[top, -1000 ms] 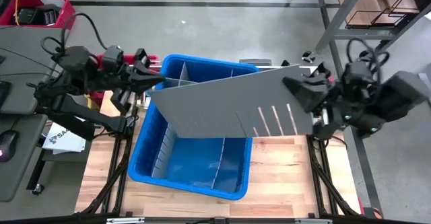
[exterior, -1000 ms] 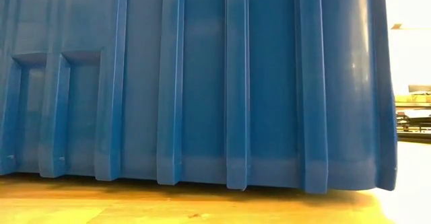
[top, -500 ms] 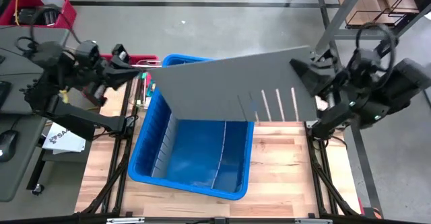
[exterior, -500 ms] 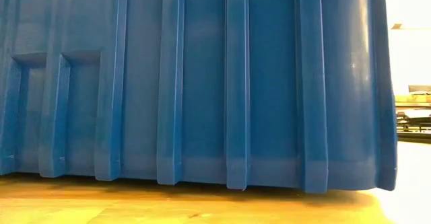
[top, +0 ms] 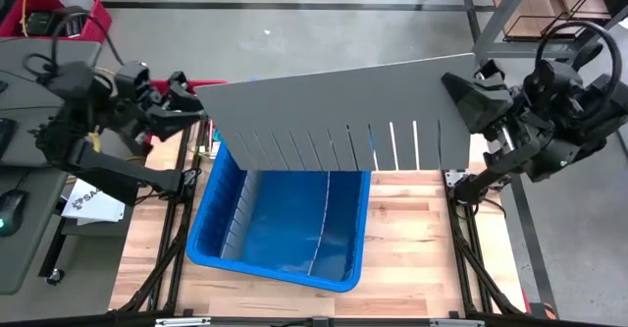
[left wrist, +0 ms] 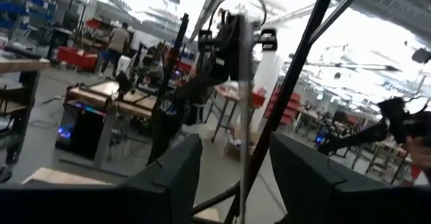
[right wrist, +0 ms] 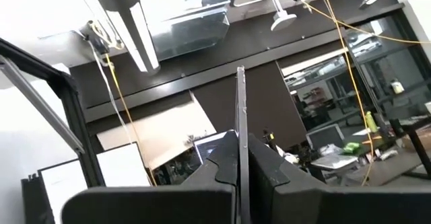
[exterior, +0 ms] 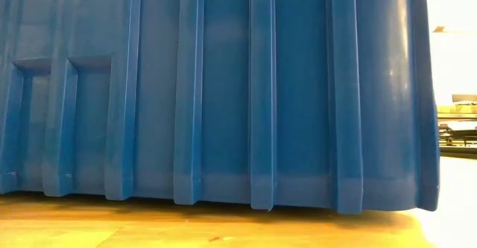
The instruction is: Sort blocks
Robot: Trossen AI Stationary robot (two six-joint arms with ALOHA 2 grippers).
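Note:
No blocks show in any view. A wide grey divider panel (top: pixel 334 116) with slots along its lower edge hangs over the far half of the blue bin (top: pixel 280 224). My right gripper (top: pixel 459 96) is shut on the panel's right end. At the panel's left end, my left gripper (top: pixel 199 106) is open. In the left wrist view the panel's thin edge (left wrist: pixel 241 123) stands in the wide gap between its fingers, touching neither. The bin rests on the wooden table (top: pixel 412 258), and its ribbed wall (exterior: pixel 223 91) fills the low view. My right gripper pinches the panel's right end (right wrist: pixel 240 126) between its two fingers, which press on the panel's two flat faces. The fingers come from the table's right side, slanting a little upward. The panel is lifted clear of the bin and reaches leftward across it.
Thin grey dividers (top: pixel 319 234) stand inside the bin. A red crate (top: pixel 59 13) and a desk with a mouse (top: pixel 10 209) lie to the left, a metal rack (top: pixel 549 13) at the far right. People (left wrist: pixel 121 39) stand in the room beyond.
The panel has risen out of the bin and swung up toward the far edge, from slanting to nearly level across the bin; more of its slotted face now shows. My left gripper has drawn back toward the table's left edge. My right gripper has gone up a little with the panel.

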